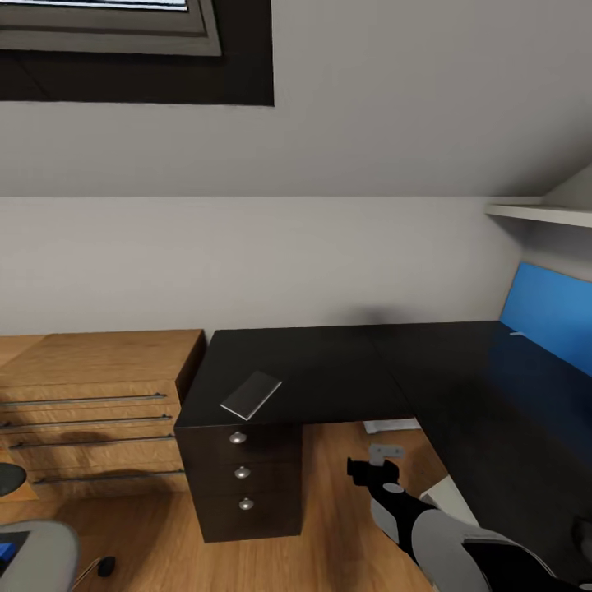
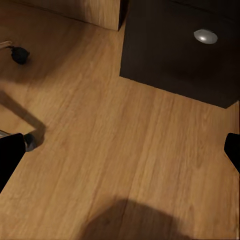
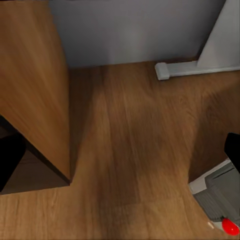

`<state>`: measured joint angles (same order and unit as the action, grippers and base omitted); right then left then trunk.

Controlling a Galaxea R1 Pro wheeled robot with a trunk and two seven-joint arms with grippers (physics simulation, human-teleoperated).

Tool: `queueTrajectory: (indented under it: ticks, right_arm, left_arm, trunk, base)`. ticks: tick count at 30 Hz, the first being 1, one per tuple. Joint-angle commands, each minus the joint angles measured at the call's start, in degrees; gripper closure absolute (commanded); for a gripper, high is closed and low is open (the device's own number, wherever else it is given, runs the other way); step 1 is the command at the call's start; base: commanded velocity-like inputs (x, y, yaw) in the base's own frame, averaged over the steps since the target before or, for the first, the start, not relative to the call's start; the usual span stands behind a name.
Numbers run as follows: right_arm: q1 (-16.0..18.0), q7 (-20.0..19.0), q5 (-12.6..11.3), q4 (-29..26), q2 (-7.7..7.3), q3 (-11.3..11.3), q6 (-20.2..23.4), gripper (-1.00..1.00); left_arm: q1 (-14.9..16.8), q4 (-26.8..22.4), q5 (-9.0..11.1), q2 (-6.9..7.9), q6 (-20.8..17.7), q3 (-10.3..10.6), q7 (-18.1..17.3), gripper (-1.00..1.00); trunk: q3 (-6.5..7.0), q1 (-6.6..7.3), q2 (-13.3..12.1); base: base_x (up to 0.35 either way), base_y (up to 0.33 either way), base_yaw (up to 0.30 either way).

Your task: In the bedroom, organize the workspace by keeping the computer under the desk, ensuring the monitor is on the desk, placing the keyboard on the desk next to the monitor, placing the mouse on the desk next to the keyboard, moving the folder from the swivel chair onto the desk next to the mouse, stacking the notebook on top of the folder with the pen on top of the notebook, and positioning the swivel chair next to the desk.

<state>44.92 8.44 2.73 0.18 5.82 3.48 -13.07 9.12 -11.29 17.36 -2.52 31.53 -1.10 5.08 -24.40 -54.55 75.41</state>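
Head view first: the notebook is lying flat on the surface, close to its front edge, above the drawer unit. It looks thin, light and a bit floppy, and on that glossy top I'd guess it slides before it lifts. So your best bet is probably to nudge it until a short edge overhangs the front edge, then pinch that. Your right tool hangs low over the floor in the knee gap, below the surface and off to the right of the notebook, well apart from it. It's holding nothing here, but how wide it's open I can't tell from this angle. Bottom left corner you get a bit of the swivel chair with a sliver of blue, likely the folder.

Left wrist view: just wooden floor, the drawer unit's lowest knob and a chair castor. The dark fingertips sit at opposite borders, so the left tool is spread wide and empty.

Right wrist view: same story, fingers far apart, nothing between them. There's a grey case with a red dot, probably the computer, down on the floor near one finger.
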Motion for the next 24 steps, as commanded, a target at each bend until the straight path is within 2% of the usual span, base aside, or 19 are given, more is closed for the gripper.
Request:
queueTrajectory:
  ticks: [1,6,10,17,24]
  right_arm:
    - [-0.06,0.17,0.28,0.1,0.05,0.38,-0.7,-1.0]
    - [-0.36,0.19,0.32,0.21,0.06,0.45,-4.3,-1.0]
    - [-0.44,0.24,0.34,0.25,0.06,0.47,-5.86,-1.0]
    - [-0.69,0.27,0.34,0.26,-0.07,0.47,-6.36,-1.0]
    - [-0.8,0.45,0.32,0.25,-0.03,0.47,-6.44,-1.0]
  left_arm:
    - [0.02,-2.22,-0.22,-0.02,-2.73,-0.13,0.34,-1.0]
    - [0.02,-7.13,-0.12,0.07,-9.55,-0.25,0.43,-1.0]
    - [0.02,-8.17,0.1,0.13,-11.02,-0.38,0.38,-1.0]
    - [0.02,-8.06,0.08,0.13,-10.46,-0.55,0.14,-1.0]
    - [0.02,-5.44,-0.01,0.18,-7.76,-0.46,-0.21,-1.0]
  trunk:
    - [-0.07,0.0,0.04]
    - [-0.12,0.0,0.04]
    - [-0.2,0.0,0.04]
    - [-0.31,0.0,0.04]
    - [-0.32,0.0,0.04]
  base:
    - [0.0,0.0,0.132]
    - [0.0,0.0,0.201]
    - [0.0,0.0,0.251]
    - [0.0,0.0,0.214]
    - [0.0,0.0,0.037]
